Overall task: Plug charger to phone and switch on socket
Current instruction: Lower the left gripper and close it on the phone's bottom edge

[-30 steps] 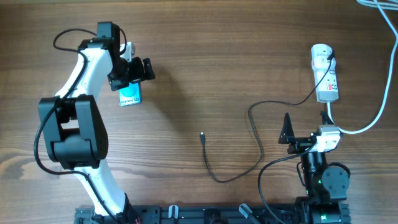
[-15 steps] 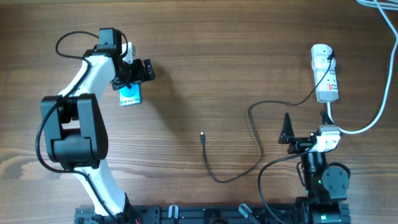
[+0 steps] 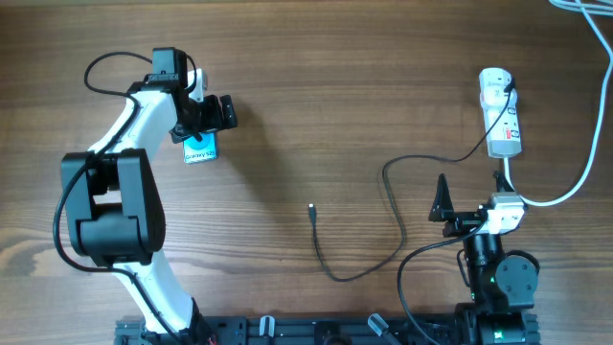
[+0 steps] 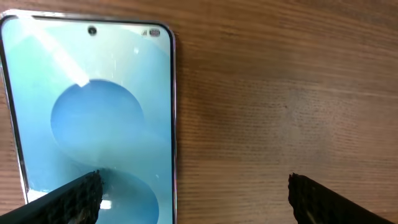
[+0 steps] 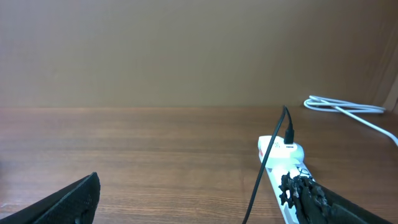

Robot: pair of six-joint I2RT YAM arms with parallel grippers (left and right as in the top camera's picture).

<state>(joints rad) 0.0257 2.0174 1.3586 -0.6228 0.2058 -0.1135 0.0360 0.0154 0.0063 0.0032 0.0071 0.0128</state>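
The phone, turquoise screen up, lies flat at the table's left. My left gripper hovers open over its far end. In the left wrist view the phone fills the left side. The left gripper has one fingertip over the screen and the other over bare wood. The charger runs from the socket in a loop. Its plug tip lies free mid-table. My right gripper stays open just short of the socket, with the charger beyond its fingertips, untouched.
A thick white cord leaves the socket's near end and curves up past the table's right edge; it shows as the white cord in the right wrist view. The right arm's base stands at the front right.
The left arm has shifted slightly above the phone, its wrist a little lower in the overhead view. The right arm, charger and socket have not moved.
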